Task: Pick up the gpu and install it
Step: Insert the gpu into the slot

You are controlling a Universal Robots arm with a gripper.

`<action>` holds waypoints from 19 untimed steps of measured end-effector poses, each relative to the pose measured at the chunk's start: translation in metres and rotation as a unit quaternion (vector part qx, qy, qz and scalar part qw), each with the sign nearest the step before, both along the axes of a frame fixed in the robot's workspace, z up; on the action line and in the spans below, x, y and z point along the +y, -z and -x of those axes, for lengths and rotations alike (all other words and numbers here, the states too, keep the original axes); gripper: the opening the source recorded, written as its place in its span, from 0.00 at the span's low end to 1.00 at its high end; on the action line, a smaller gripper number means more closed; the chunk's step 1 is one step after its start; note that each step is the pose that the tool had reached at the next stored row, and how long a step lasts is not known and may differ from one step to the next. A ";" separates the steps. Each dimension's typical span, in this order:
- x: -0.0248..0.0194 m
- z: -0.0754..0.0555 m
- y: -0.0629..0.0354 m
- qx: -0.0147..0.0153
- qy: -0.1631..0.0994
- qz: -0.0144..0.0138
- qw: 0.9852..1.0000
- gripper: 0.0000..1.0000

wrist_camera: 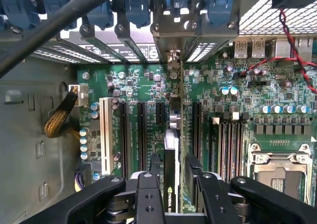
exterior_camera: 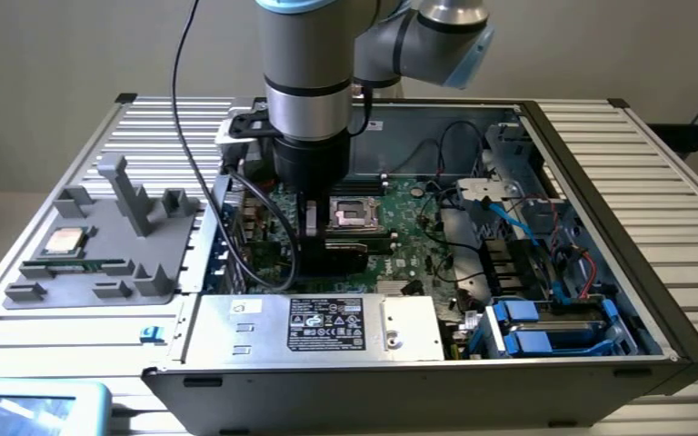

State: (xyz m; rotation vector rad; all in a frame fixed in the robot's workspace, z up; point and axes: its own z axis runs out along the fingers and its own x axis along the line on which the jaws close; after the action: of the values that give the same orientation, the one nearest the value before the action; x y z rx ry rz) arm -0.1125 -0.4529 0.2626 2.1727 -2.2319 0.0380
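Observation:
The gpu stands on edge in a motherboard slot, black face with a logo on one side, green board on the other, and its silver bracket meets the case's rear slots. My gripper straddles the card's near end, its black fingers spread with a narrow gap on each side, so it is open and not clamping the card. In the exterior view my gripper reaches straight down into the open computer case, left of the processor socket.
On the exterior view's left, a grey fixture tray holds a square silver chip and a narrow green memory stick. Inside the case are the power supply, blue drive bays, loose cables and empty expansion slots.

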 end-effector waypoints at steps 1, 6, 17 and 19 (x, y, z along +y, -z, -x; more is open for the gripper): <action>0.0000 0.000 -0.0019 0.000 0.000 0.000 1.000 0.33; 0.0000 0.000 -0.0091 0.000 0.000 0.000 1.000 0.33; 0.0000 0.000 -0.0202 0.000 0.000 0.000 1.000 0.33; 0.0000 0.000 -0.0219 0.000 0.000 0.000 1.000 0.33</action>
State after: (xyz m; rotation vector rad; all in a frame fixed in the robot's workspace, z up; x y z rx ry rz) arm -0.1125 -0.4529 0.2845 2.1728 -2.2320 0.0380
